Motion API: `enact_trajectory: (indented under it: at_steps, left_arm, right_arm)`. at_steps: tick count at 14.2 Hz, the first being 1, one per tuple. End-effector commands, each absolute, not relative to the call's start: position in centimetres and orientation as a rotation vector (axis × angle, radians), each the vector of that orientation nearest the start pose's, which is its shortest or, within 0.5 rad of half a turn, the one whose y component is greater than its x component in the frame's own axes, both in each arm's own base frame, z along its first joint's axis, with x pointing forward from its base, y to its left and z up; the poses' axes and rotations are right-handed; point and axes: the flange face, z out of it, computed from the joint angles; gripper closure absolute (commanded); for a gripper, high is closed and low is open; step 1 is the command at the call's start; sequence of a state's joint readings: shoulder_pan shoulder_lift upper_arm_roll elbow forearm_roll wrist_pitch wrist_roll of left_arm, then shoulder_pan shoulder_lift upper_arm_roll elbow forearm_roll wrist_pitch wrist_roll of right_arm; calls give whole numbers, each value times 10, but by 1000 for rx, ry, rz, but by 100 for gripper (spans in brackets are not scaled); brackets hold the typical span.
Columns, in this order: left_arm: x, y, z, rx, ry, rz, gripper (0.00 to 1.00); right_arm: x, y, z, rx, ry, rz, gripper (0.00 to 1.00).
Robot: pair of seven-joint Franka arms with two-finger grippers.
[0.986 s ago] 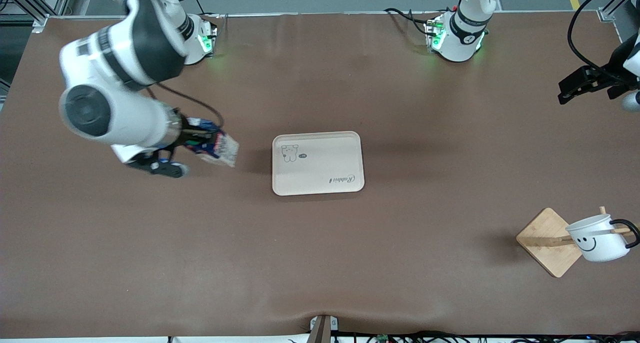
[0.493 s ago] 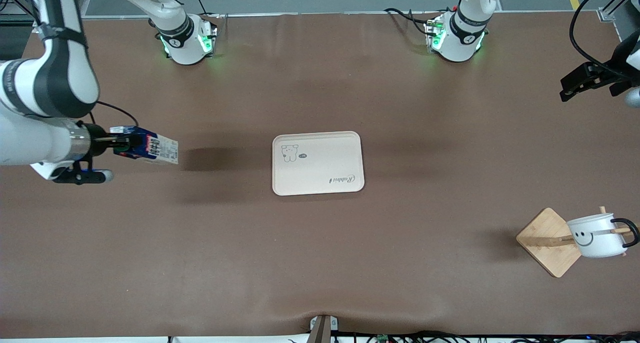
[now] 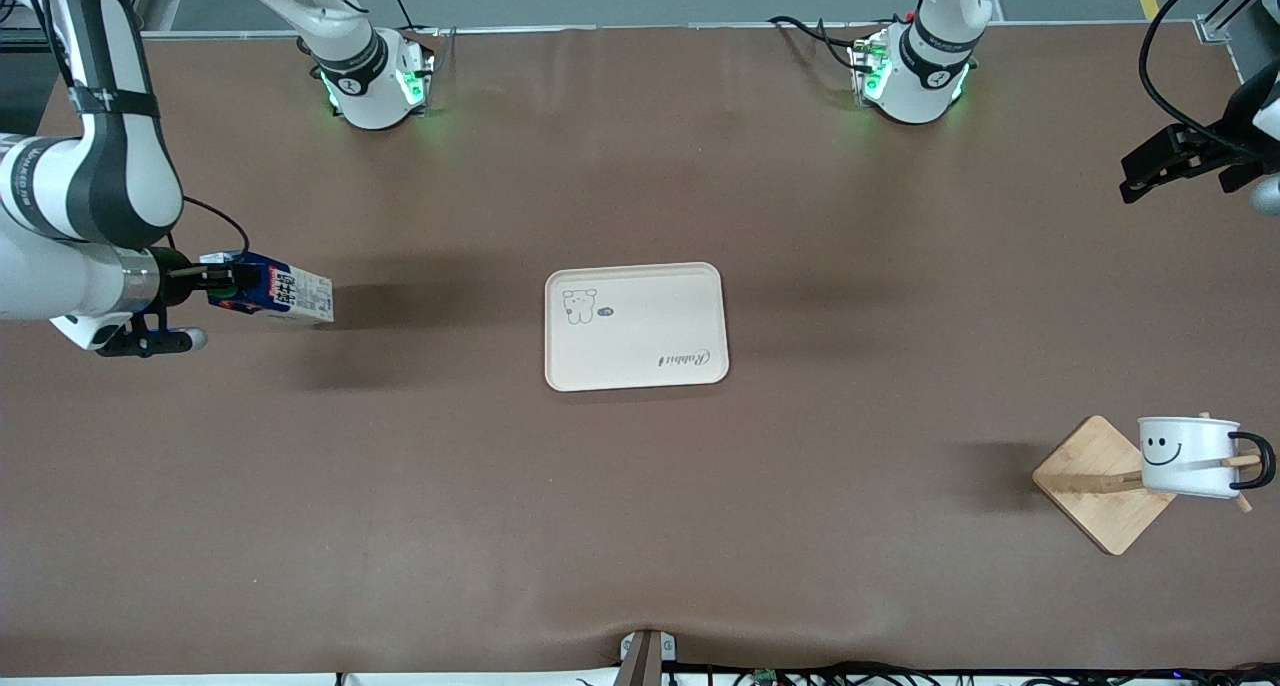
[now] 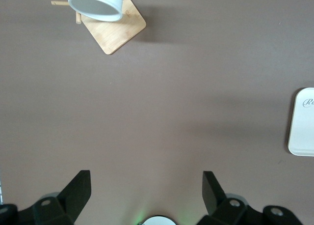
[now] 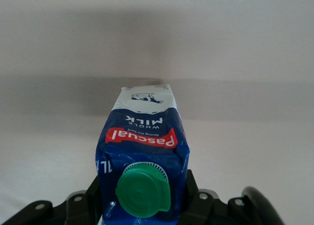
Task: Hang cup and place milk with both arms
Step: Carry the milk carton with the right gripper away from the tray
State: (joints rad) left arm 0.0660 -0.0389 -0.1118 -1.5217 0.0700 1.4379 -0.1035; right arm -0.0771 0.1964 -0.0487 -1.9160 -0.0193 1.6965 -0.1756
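Observation:
The milk (image 3: 275, 291), a dark blue carton with a green cap, hangs roughly upright in the air in my right gripper (image 3: 215, 281), over the table at the right arm's end. In the right wrist view the fingers clamp both sides of the milk (image 5: 142, 141) by its cap, with the right gripper (image 5: 142, 190) shut on it. The cup (image 3: 1185, 456), white with a smiley face, hangs by its black handle on a peg of the wooden rack (image 3: 1090, 486). My left gripper (image 3: 1140, 181) is open and empty, up at the left arm's end; its wrist view (image 4: 147, 178) shows the cup (image 4: 95, 1).
A cream tray (image 3: 635, 326) lies at the middle of the table and shows in the left wrist view (image 4: 301, 124). The rack's wooden base (image 4: 115, 28) stands near the front camera at the left arm's end. Brown tabletop lies around them.
My right arm has swung the milk away from the tray toward the right arm's end of the table. The cup has rocked on its peg and hangs more level. The left gripper barely moved.

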Motion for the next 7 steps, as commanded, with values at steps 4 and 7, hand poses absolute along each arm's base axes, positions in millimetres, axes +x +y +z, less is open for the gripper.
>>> enact_trajectory:
  at_steps: [4,7]
  left_arm:
    - [521,-18,662,-3064,-118,50,0]
    - [521,-18,662,-3064,-113,51,0]
  right_arm:
    - [527,-69,357,-3102,20,685,100]
    - [525,-68,345,-3118,16,629,100]
